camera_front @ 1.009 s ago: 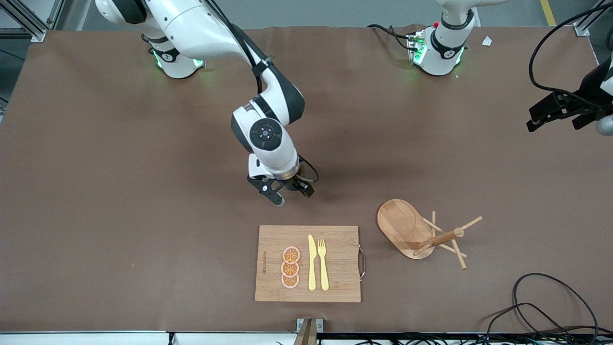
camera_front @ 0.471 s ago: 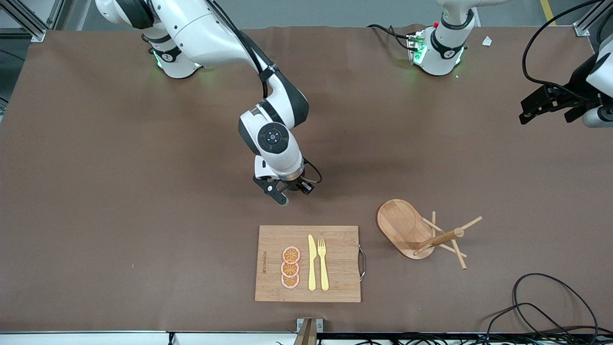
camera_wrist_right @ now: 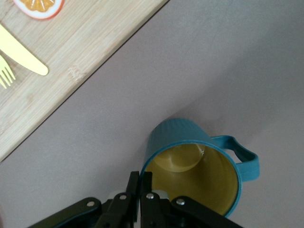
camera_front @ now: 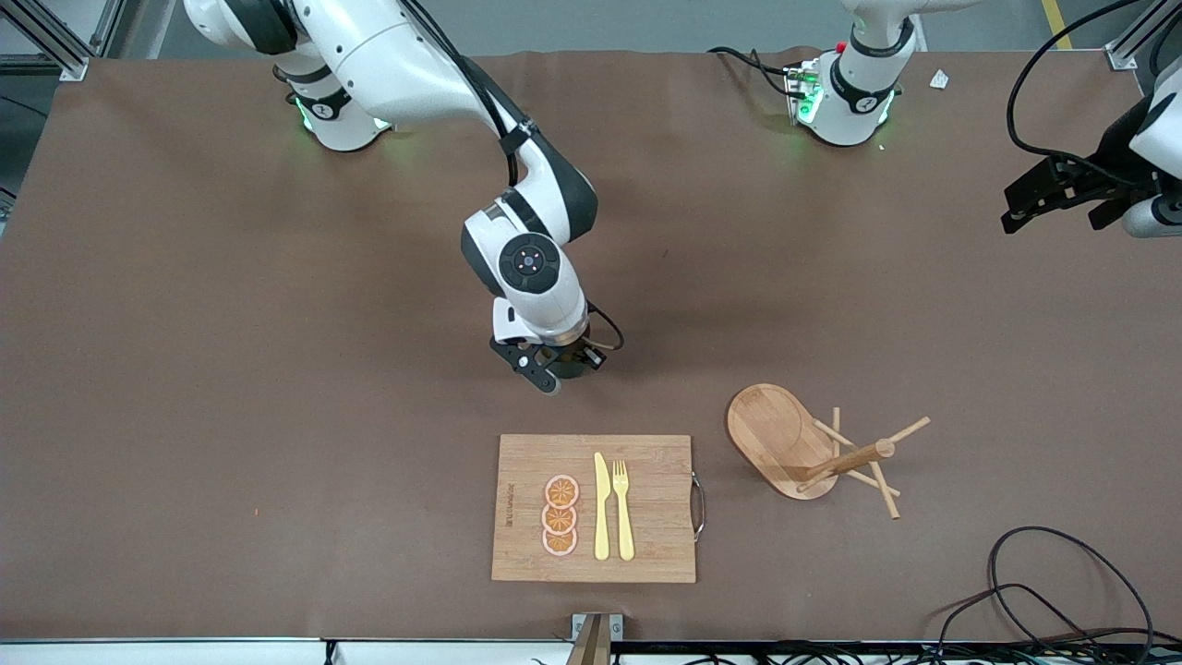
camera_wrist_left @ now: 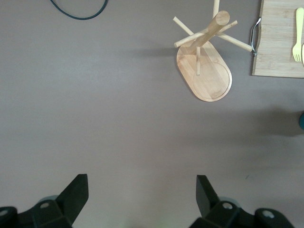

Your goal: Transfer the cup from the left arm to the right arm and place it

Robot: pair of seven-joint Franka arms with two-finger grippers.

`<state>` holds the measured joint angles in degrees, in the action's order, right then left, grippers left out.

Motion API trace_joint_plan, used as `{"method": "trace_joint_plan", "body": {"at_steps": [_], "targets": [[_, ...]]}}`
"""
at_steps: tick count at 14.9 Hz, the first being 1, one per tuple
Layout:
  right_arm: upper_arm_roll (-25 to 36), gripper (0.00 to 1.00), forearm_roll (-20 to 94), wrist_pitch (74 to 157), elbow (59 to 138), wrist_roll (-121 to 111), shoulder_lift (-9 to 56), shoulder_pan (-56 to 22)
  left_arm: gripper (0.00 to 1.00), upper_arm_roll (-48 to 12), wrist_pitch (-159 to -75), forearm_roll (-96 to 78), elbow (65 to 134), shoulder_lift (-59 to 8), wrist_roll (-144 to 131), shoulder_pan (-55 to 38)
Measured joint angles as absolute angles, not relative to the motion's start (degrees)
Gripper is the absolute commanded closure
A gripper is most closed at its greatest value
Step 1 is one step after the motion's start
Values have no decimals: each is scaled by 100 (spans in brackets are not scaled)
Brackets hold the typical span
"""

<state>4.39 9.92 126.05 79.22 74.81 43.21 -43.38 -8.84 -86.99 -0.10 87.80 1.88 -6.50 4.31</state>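
Right wrist view: right gripper [camera_wrist_right: 140,187] pinches the cup [camera_wrist_right: 197,161] by its rim, just beside the board [camera_wrist_right: 85,61]. Left gripper [camera_wrist_left: 141,192] waits spread wide over bare table [camera_wrist_left: 95,118].

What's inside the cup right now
In the right wrist view the cup shows only its bare yellow inside; nothing lies in it. The right gripper is shut on its rim, one finger inside. The fingers cover a bit of the wall.
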Motion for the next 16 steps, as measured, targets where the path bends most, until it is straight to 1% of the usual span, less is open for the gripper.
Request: {"method": "trace_joint_plan", "body": {"at_steps": [4,8,16], "targets": [[564,100,991,12295,7825,6621,4300,-4145,0,-884,-8704,0,8781,188,-648,430],[623,100,991,11722,7765,5230,4142,-3281,0,-885,-8708,1,8781,188,-648,429],[655,99,597,11553,7784,3610,4099,-2068,0,-886,-8714,1,8790,187,-647,426]]}}
